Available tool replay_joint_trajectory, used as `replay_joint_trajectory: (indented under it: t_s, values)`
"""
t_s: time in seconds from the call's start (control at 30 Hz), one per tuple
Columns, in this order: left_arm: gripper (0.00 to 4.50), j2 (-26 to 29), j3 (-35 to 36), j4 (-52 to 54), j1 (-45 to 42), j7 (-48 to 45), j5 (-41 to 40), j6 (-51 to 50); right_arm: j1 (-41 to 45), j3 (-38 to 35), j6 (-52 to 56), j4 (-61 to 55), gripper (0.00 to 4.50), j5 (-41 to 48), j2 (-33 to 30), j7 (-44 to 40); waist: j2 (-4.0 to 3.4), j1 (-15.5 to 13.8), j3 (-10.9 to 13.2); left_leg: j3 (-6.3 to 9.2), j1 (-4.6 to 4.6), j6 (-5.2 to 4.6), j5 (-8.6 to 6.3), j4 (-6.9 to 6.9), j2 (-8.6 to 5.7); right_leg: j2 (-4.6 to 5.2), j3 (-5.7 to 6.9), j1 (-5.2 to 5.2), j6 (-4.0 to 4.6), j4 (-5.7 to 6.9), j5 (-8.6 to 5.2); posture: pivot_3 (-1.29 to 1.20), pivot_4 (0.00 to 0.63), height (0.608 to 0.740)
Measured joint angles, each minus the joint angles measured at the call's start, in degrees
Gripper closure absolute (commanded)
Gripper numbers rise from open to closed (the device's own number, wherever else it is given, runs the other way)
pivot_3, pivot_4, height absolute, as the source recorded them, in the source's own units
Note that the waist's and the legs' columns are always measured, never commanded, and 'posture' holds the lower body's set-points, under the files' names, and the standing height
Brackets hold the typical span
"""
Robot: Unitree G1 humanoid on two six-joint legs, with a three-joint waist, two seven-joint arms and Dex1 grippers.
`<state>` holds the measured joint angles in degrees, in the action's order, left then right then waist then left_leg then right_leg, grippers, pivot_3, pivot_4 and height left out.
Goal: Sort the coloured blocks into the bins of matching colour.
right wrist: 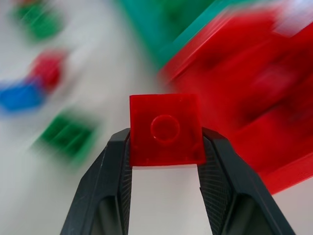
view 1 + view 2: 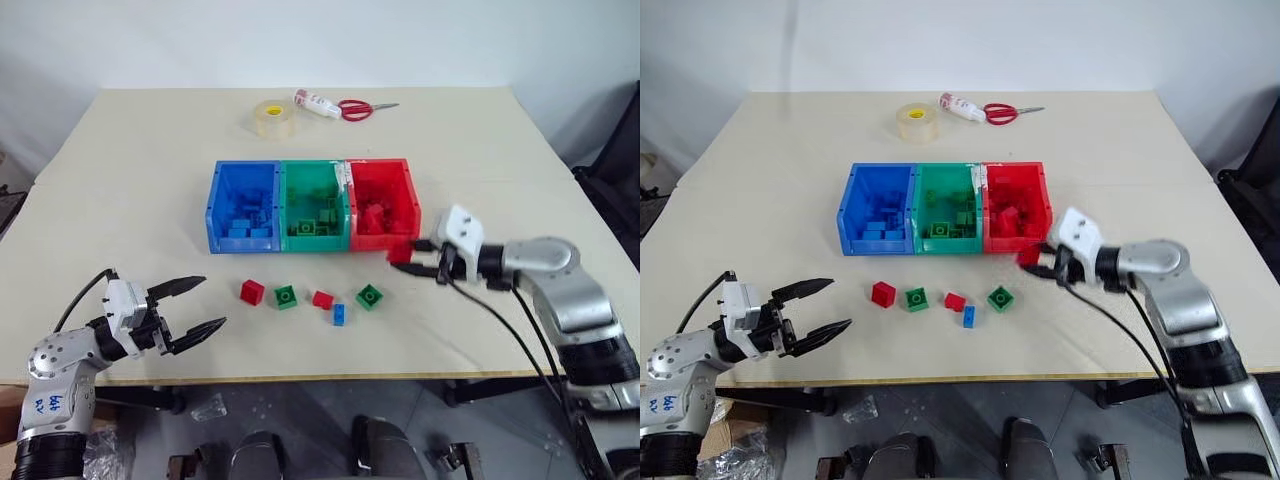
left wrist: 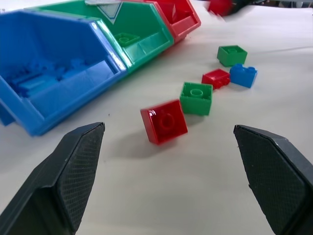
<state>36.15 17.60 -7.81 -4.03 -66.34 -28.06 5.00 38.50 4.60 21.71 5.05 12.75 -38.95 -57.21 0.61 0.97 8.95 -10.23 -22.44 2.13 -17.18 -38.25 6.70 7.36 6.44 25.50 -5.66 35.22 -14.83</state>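
The joined bins stand mid-table: blue (image 2: 240,243), green (image 2: 316,243) and red (image 2: 372,243), each with blocks of its own colour inside. My right gripper (image 2: 412,259) is shut on a red block (image 1: 166,129), held just off the red bin's front right corner. Several loose blocks lie in a row in front of the bins: red (image 2: 252,291), green (image 2: 286,297), red (image 2: 322,299), blue (image 2: 339,315), green (image 2: 370,296). To the left of that row, near the table's front edge, my left gripper (image 2: 213,300) stands wide open and empty, aimed at the nearest red block (image 3: 164,121).
At the table's far edge lie a tape roll (image 2: 273,118), a small white bottle (image 2: 316,104) and red-handled scissors (image 2: 356,109). The table's front edge (image 2: 320,378) runs just below the loose blocks.
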Motion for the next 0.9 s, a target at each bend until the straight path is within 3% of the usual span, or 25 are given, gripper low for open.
replay_joint_trajectory:
  t_s: [0.1, 0.23, 0.4, 0.67, 0.9]
  values:
    - [0.00, -0.08, -0.43, -1.45, -1.01, -0.16, 0.02, 0.08, 8.35, -0.10, -4.13, 10.13, 3.04, -2.14, 3.38, 2.92, -0.02, 0.52, 0.01, -0.04, -0.01, 0.00, 0.00, 0.02, -0.01, 0.00, 0.00, 0.01, 0.00, 0.12, 0.00, 0.00, 0.150, 0.740]
    - [0.00, -0.21, -0.98, -2.25, -2.38, -1.20, 0.03, 0.65, 17.89, 0.74, -11.69, 26.71, 1.74, -6.80, 7.71, 6.88, -0.02, 0.94, 0.02, -0.10, -0.01, 0.03, 0.01, 0.09, 0.00, 0.00, 0.01, 0.06, 0.00, 0.13, 0.00, 0.00, 0.150, 0.740]
    - [0.00, -0.21, -1.00, -2.37, -2.55, -2.36, 0.01, 1.46, 19.98, 1.73, -17.15, 36.42, 0.03, -9.65, 10.64, 7.82, -0.05, 0.97, 0.03, -0.15, -0.02, 0.04, 0.01, 0.10, -0.01, 0.01, 0.01, 0.06, -0.01, 0.11, 0.00, 0.00, 0.150, 0.740]
    - [0.00, -0.14, -0.99, -4.39, -2.84, -6.49, -0.16, 2.51, 17.55, 1.65, -18.61, 33.00, 0.03, -9.89, 9.33, 4.81, -0.08, 0.97, 0.05, -0.15, 0.00, 0.04, 0.01, 0.09, 0.02, 0.00, 0.01, 0.07, -0.01, 0.13, 0.00, 0.00, 0.150, 0.740]
    - [0.00, -0.13, -1.77, -7.70, -5.40, -10.18, -0.64, 6.63, 2.24, 0.88, -11.08, 11.76, 0.03, -4.47, 1.07, -5.58, -0.08, 0.58, 0.05, -0.14, -0.01, 0.04, -0.02, 0.07, 0.00, 0.02, 0.01, 0.05, -0.02, 0.09, 0.01, 0.00, 0.150, 0.740]
